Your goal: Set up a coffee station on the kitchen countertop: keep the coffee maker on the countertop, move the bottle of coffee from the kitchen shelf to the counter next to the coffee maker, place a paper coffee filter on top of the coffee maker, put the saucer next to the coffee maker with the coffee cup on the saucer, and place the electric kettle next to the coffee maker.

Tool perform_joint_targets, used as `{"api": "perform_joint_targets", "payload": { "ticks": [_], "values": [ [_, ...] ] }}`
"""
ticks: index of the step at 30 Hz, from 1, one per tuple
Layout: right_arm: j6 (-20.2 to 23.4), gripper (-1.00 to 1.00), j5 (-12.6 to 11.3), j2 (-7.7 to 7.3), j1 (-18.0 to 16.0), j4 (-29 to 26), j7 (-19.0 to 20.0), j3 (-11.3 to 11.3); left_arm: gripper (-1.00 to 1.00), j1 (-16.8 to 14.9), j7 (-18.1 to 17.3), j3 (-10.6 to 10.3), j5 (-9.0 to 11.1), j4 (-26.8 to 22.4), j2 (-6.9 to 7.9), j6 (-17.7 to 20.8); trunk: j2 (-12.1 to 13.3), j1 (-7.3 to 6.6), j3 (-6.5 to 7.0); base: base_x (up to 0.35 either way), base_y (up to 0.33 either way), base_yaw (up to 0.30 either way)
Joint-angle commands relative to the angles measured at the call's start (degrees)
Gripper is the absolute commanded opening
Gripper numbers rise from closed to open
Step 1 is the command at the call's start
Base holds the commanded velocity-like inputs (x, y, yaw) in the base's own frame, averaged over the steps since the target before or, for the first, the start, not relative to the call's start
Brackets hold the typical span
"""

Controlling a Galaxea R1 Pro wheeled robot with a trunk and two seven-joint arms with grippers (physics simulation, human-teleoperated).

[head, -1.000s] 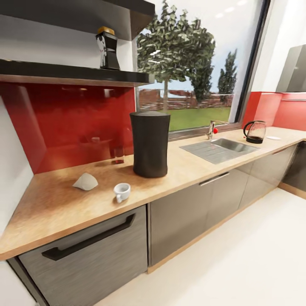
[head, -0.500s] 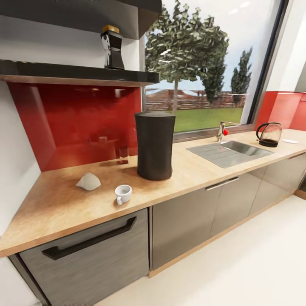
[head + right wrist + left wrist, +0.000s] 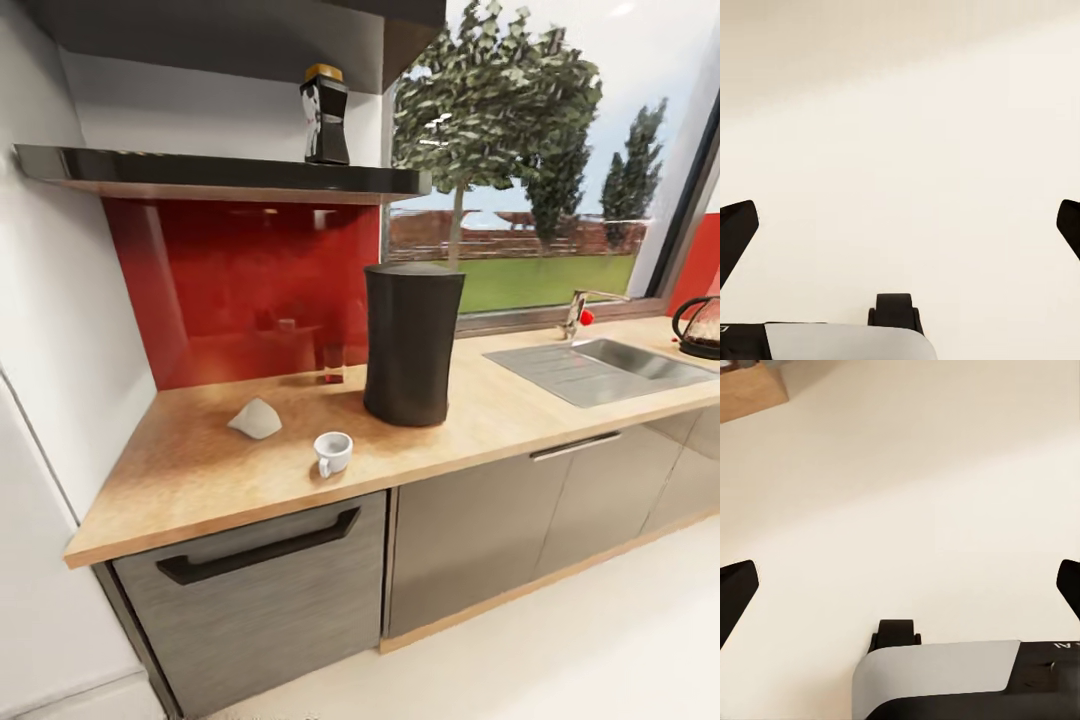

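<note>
Nothing staged yet, we judge; coffee maker [image 3: 412, 343] sits on the kitchen countertop [image 3: 200, 470], that part done; bottle of coffee [image 3: 326, 115] on the kitchen shelf [image 3: 220, 170]; paper coffee filter [image 3: 256, 419] and coffee cup [image 3: 333, 452] loose on the worktop; electric kettle [image 3: 702, 328] well apart past the sink [image 3: 600, 365]; left gripper [image 3: 900, 585] and right gripper [image 3: 900, 225] both spread wide, empty, over pale floor.

Electric kettle [image 3: 702, 328] cut off by the frame edge
</note>
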Motion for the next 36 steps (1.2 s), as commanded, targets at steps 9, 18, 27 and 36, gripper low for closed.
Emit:
{"api": "perform_joint_targets", "payload": {
  "ticks": [9,18,27,36],
  "values": [
    [-0.08,1.0,0.12,0.0,-0.03,0.05,0.04,0.02,1.0,0.02,0.06,-0.03,-0.01,-0.07,0.0,-0.08,-0.03,0.0,-0.05,0.045,-0.104,0.199],
    [0.06,1.0,0.14,-0.17,-0.03,0.21,0.22,-0.01,1.0,0.02,0.08,-0.09,-0.01,-0.07,0.0,-0.08,-0.03,0.0,-0.05,0.112,-0.257,0.026],
    [0.09,1.0,0.1,-0.24,-0.03,0.9,0.36,0.06,1.0,0.02,0.08,-0.1,-0.04,-0.07,0.0,-0.08,-0.03,0.0,-0.05,0.035,-0.294,0.001],
    [-0.01,1.0,0.05,-0.18,-0.03,1.12,0.33,0.02,1.0,0.02,0.08,-0.1,-0.02,-0.07,-0.01,-0.08,-0.03,0.0,-0.05,0.002,-0.302,0.005]
  ]
}}
